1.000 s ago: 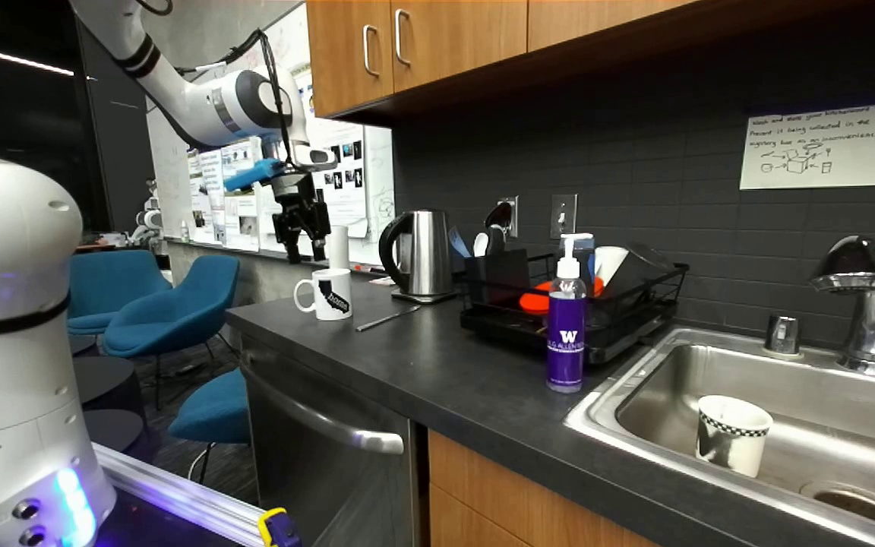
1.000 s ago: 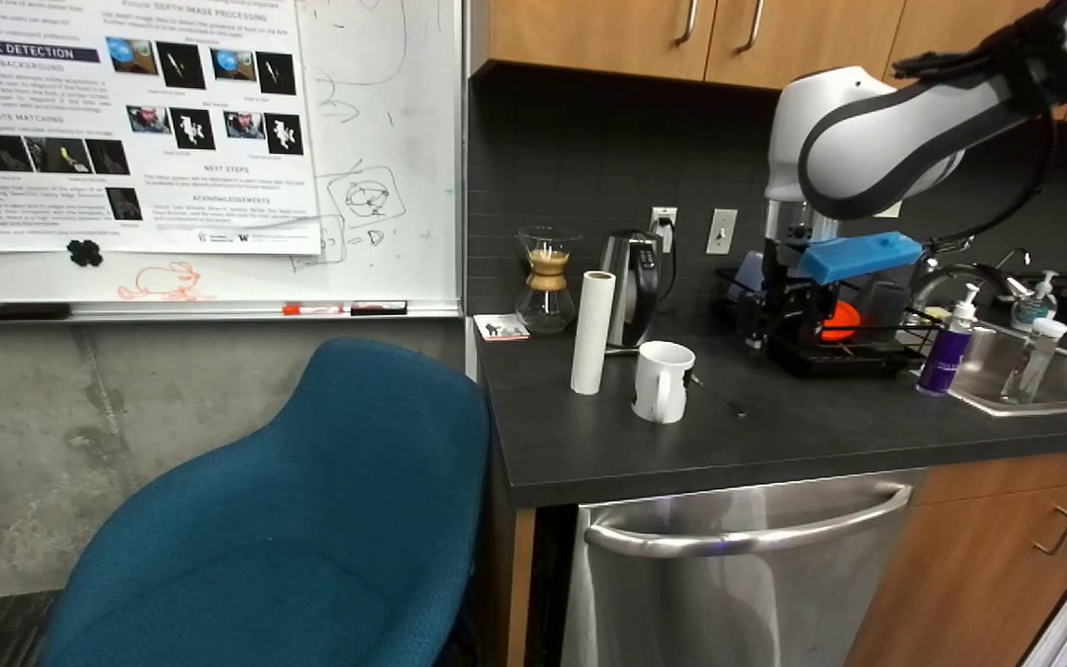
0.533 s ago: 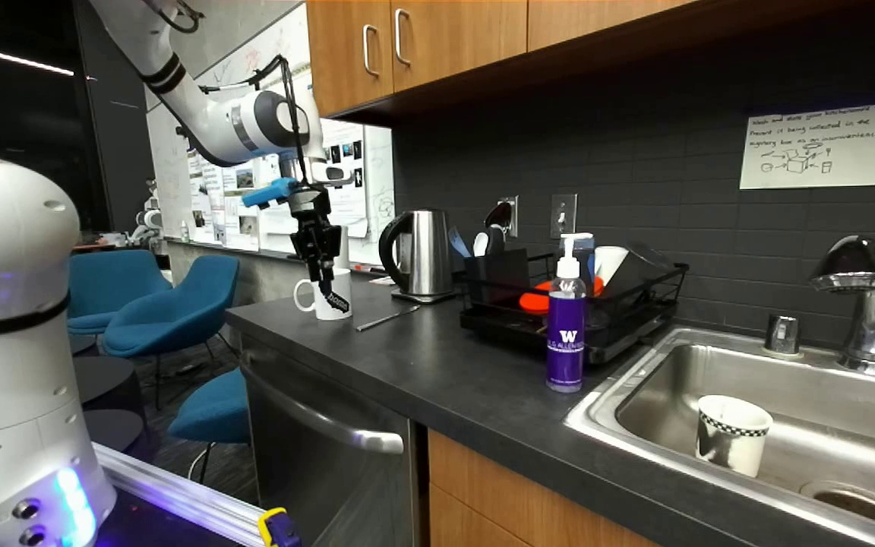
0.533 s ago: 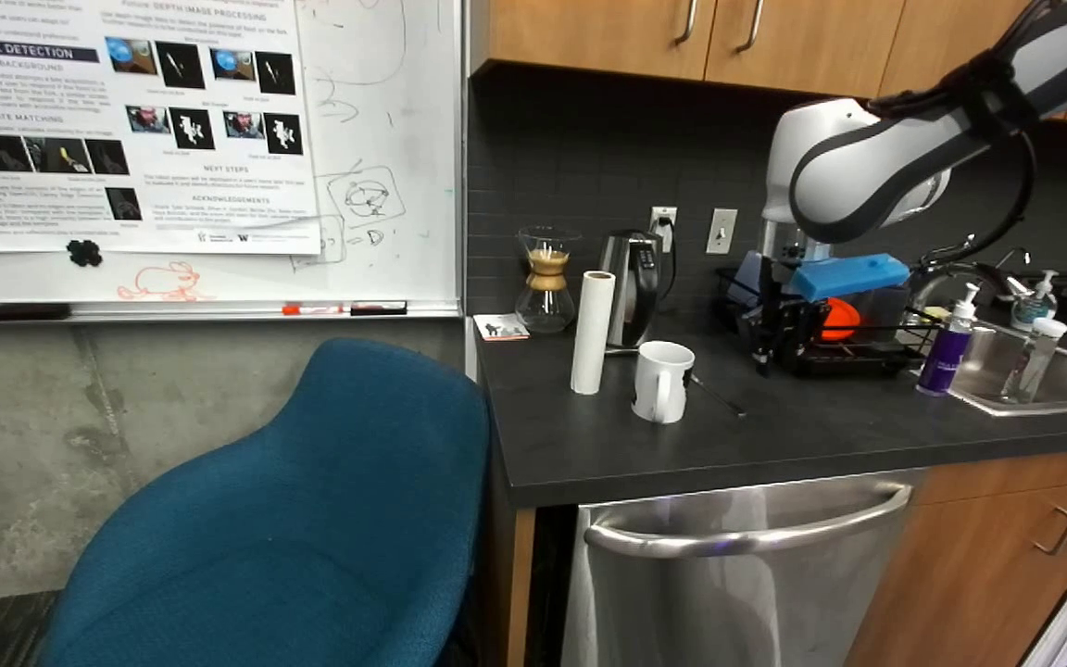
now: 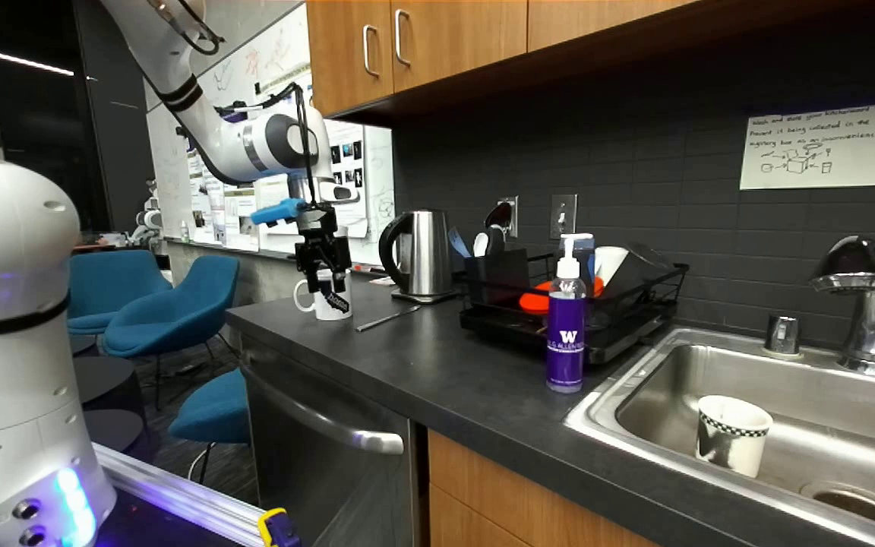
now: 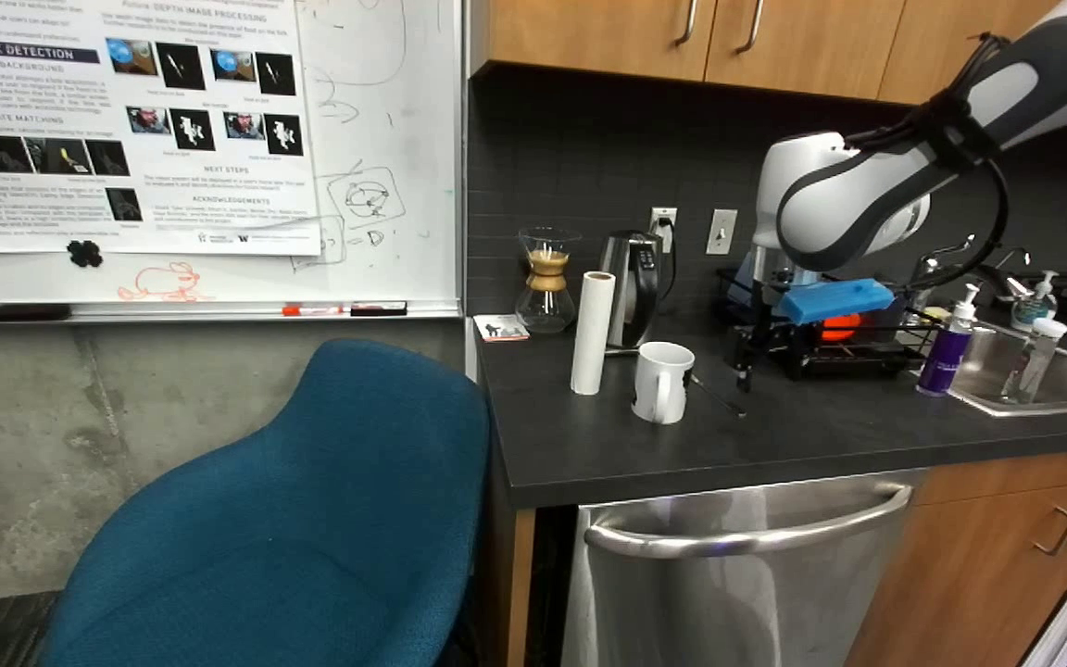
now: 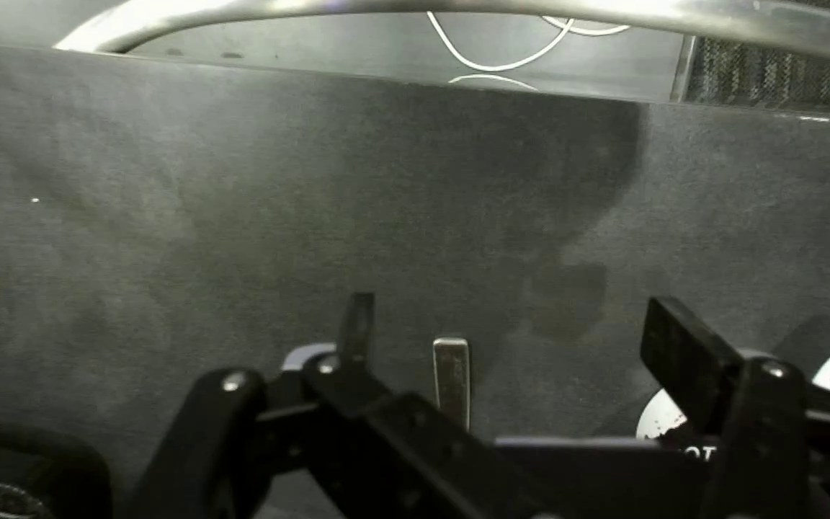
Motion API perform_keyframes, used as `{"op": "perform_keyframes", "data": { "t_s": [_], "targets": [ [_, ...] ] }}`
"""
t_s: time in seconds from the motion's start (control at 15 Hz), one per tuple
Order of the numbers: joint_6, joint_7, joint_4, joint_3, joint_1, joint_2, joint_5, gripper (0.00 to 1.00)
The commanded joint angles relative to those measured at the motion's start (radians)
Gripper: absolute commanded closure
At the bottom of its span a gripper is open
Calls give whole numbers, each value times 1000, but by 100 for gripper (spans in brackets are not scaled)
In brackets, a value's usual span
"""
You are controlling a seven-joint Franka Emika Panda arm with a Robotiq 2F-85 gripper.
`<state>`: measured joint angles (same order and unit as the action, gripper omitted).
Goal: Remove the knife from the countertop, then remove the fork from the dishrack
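End effector point(image 7: 512, 322) wide, bare room between knife point(image 7: 452, 378) and front edge of the countertop point(image 7: 386, 202).

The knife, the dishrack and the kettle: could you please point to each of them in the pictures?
Knife point(image 7: 452, 378), in the wrist view: on its squared metal end.
Dishrack point(image 5: 502, 328), in an exterior view: on the side of its black tray base.
Kettle point(image 5: 428, 254), in an exterior view: on its steel body.

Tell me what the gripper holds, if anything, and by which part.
Nothing is held: the gripper is open, and the knife lies on the counter.
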<state>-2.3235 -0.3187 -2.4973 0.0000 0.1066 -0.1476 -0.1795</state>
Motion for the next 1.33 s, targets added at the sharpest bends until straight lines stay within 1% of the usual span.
{"op": "perform_keyframes", "data": {
  "t_s": [0.0, 0.27, 0.33, 0.4, 0.47, 0.6, 0.67, 0.8, 1.0, 1.07, 1.27],
  "targets": [
    [-35, 22, 33, -22, -1, 51, 6, 0],
    [-58, 34, 63, -48, 4, 92, 10, 0],
    [-62, 40, 71, -54, 3, 101, 11, 16],
    [-63, 50, 80, -58, 2, 110, 13, 26],
    [-64, 55, 90, -61, 0, 122, 12, 31],
    [-66, 70, 108, -65, -4, 145, 14, 45],
    [-65, 75, 116, -66, -6, 154, 16, 55],
    [-64, 87, 137, -67, -8, 178, 17, 69],
    [-67, 105, 168, -68, -10, 212, 19, 94],
    [-70, 107, 180, -69, -10, 226, 16, 99],
    [-73, 113, 210, -73, -10, 264, 18, 100]
  ]
}}
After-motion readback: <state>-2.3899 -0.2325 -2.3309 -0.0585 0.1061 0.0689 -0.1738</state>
